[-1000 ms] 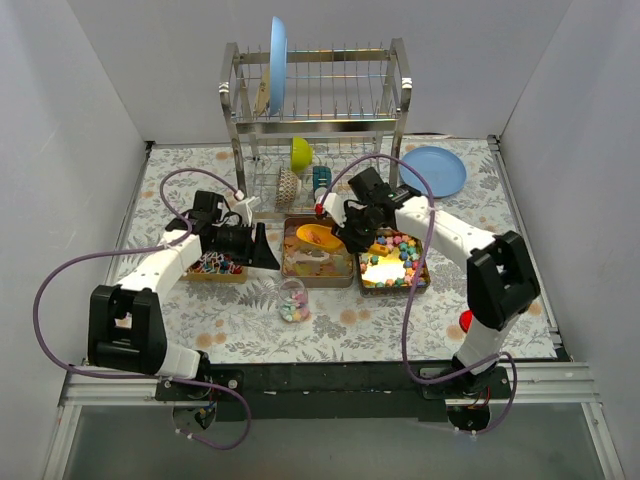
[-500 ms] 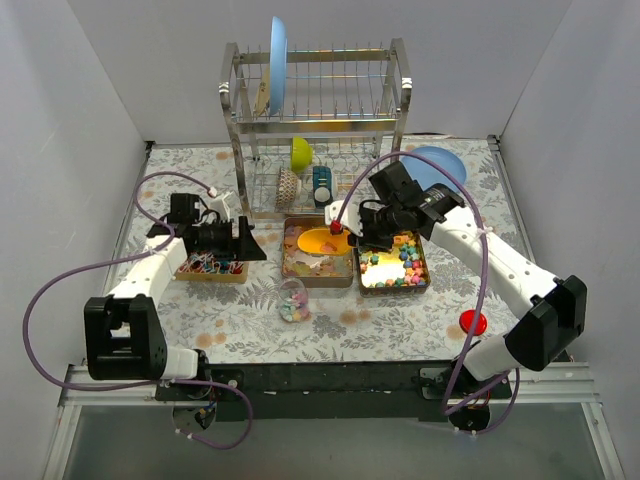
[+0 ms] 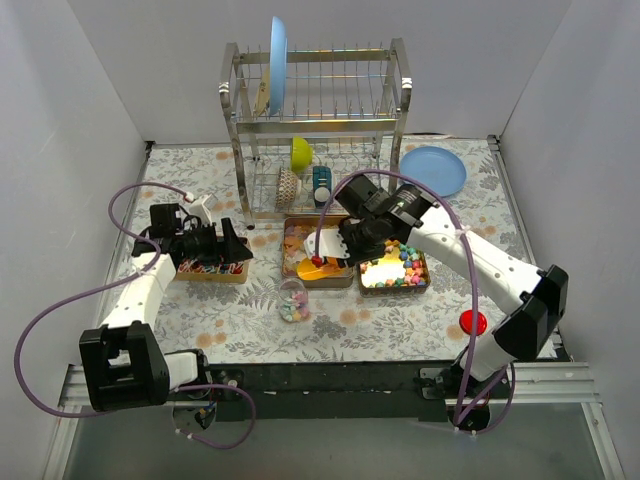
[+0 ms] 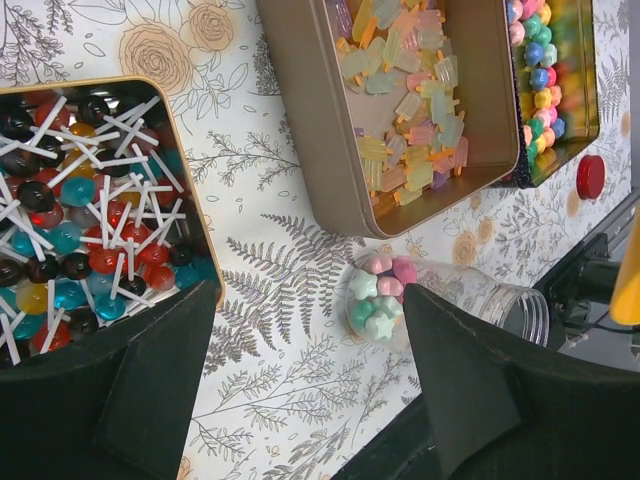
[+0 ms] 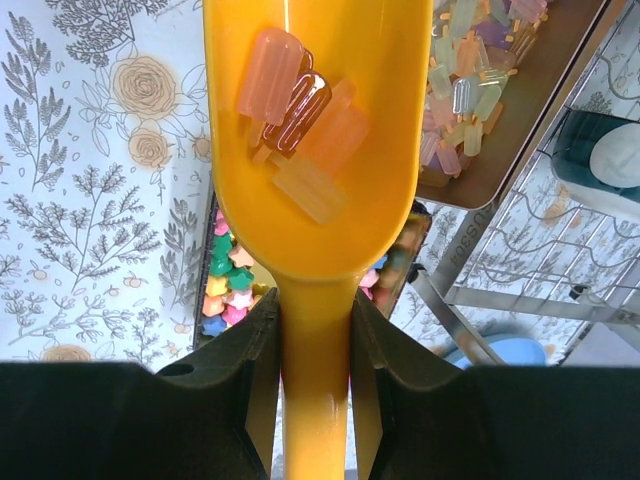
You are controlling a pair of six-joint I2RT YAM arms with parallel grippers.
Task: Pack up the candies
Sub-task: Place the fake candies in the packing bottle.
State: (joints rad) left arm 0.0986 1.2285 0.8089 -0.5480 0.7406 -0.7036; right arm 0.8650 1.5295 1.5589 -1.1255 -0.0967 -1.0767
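A small clear jar (image 3: 293,299) with pink and green star candies (image 4: 380,295) in its bottom stands on the cloth in front of the middle tin (image 3: 296,235). My left gripper (image 3: 236,247) hangs open over the left tin of lollipops (image 4: 90,230), left of the jar, holding nothing. My right gripper (image 5: 315,330) is shut on the handle of the orange-yellow scoop (image 5: 315,130). The scoop carries a few pale orange-pink candies (image 5: 300,110) and hovers over the near edge of the middle tin (image 4: 400,110). Star candies (image 5: 225,280) lie around the edges of the right tin (image 3: 425,274).
A red lid (image 3: 473,322) lies near the right arm's base. Behind the tins stands a metal dish rack (image 3: 316,120) holding a blue plate, a yellow bowl (image 3: 301,153) and small items. Another blue plate (image 3: 434,170) lies at the back right.
My left gripper has opened wider and drawn back to the left, away from the jar. My right gripper has lifted the scoop higher over the middle tin's front.
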